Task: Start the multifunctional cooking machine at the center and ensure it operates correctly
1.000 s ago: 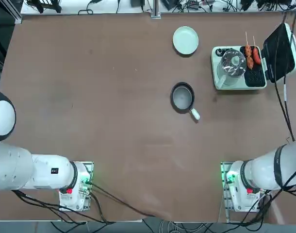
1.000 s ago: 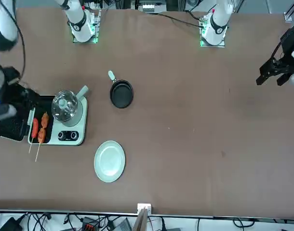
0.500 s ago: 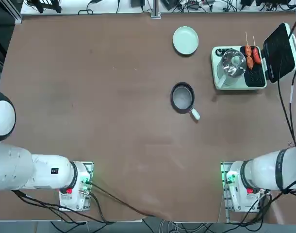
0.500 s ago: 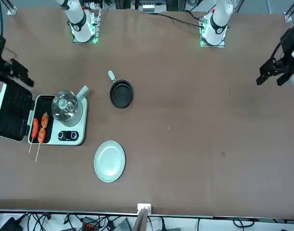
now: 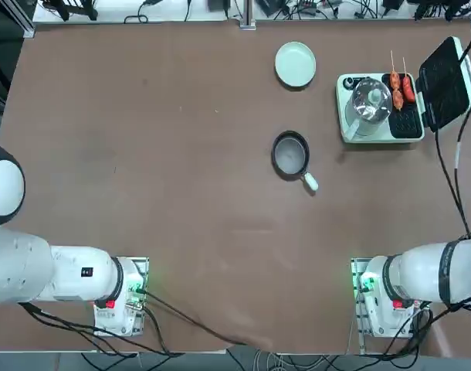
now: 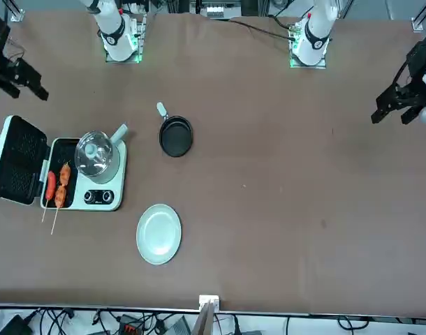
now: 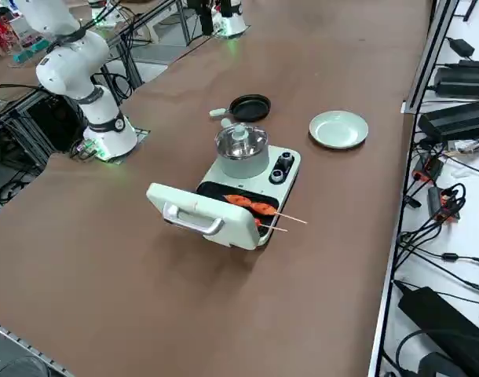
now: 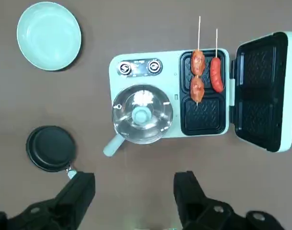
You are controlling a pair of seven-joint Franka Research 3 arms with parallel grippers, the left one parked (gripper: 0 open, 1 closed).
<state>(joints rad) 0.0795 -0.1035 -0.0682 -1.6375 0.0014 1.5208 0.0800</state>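
we've got the right gripper [image 8: 134,191] hovering high above the multifunctional cooking machine [image 8: 170,93], fingers spread and empty; risk: descending onto the skewers [image 8: 206,69] instead of its knobs [image 8: 139,67]

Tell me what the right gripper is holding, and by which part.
Nothing. The right gripper hangs open and empty high above the multifunctional cooking machine, touching no part of it.

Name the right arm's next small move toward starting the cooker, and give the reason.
Probably lower the right gripper toward the knobs on the multifunctional cooking machine. The wrist view shows its fingers open and high above the table, touching nothing, while the lid lies open with skewers on the grill plate.
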